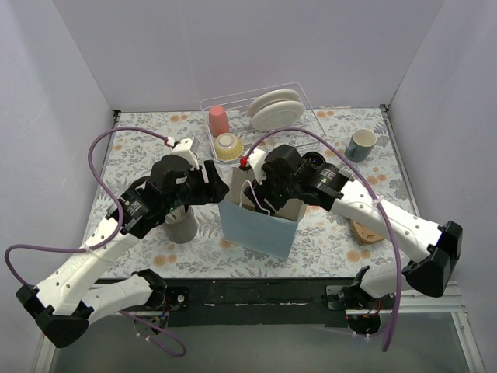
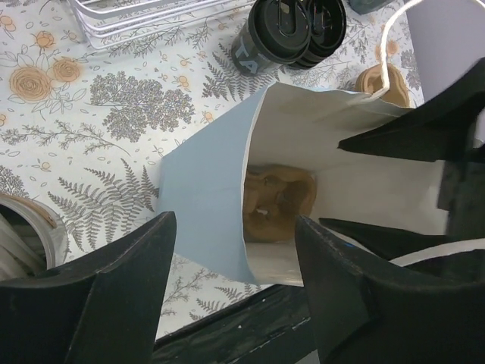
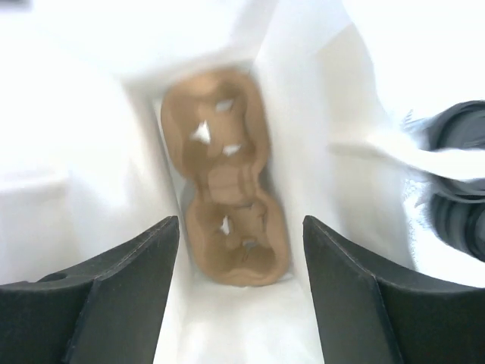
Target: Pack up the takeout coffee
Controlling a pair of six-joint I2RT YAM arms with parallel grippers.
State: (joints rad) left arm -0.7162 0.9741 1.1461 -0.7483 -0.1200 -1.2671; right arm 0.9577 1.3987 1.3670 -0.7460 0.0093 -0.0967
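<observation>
A light blue paper bag [image 1: 260,227] stands open in the middle of the table. A brown cardboard cup carrier [image 3: 227,182] lies empty on its bottom and also shows in the left wrist view [image 2: 276,201]. Two black takeout coffee cups [image 2: 288,34] with black lids stand on the table beyond the bag; they show at the right edge of the right wrist view [image 3: 462,189]. My left gripper [image 2: 235,227] is open and straddles the bag's left wall [image 2: 208,189]. My right gripper [image 3: 241,227] is open and empty in the bag's mouth.
A wire dish rack [image 1: 311,101] at the back holds a pink cup [image 1: 219,120], plates [image 1: 276,109] and a yellow bowl [image 1: 227,145]. A blue-grey mug [image 1: 361,144] stands back right. A grey metal utensil cup [image 1: 181,225] stands left of the bag, another brown cardboard cup carrier right.
</observation>
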